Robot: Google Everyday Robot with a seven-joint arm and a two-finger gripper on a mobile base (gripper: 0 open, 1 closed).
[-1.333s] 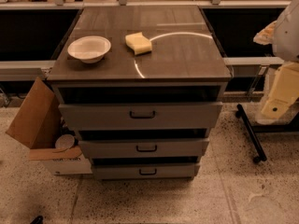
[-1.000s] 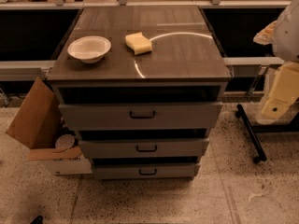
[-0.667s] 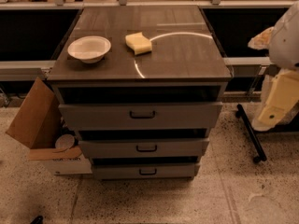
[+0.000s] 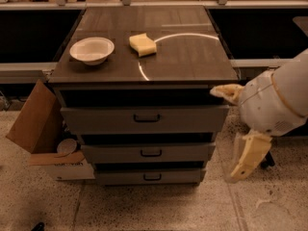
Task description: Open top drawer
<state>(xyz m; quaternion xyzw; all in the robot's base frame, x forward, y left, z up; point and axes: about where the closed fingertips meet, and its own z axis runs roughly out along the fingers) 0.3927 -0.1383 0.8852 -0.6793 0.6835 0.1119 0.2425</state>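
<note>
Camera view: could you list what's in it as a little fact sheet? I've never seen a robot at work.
Cabinet: dark top, three grey drawers below
Top drawer: largest front, with a black loop handle at its centre
On top: white bowl at left, yellow sponge to its right, apart
Gripper: right of the cabinet, not touching the handle
Floor, left: open cardboard box

My arm [image 4: 281,97] comes in from the right edge of the view, a bulky, rounded white housing at mid-height. My gripper [image 4: 224,134] is at its left end, held in the air with nothing in its grasp. Its two cream fingers [image 4: 226,91] stand well apart: one points left at the top, the other (the longer-looking one) hangs down and left below the housing
</note>
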